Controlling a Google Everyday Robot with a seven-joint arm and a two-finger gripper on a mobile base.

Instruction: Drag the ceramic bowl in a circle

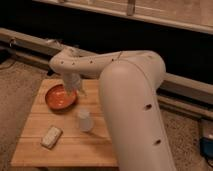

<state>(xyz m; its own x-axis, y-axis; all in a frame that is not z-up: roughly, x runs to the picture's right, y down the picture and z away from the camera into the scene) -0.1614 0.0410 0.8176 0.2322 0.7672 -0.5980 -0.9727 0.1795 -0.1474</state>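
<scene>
Hand (69,89) above right rim of ceramic bowl (59,98), back-left on counter (35,147); part open. White cup (85,120) near, in front. Not yet engaging bowl for drag. Next calls for steady rim contact, circular sweep, clearance from cup.

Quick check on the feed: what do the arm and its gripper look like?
The arm is a chain of thick, rounded, cream-white shells with small dark round holes dotted along the links. No loose cables or lettering show. The gripper is a narrower, pale grey piece at the arm's end, and it hangs above the right rim of the ceramic bowl.
</scene>
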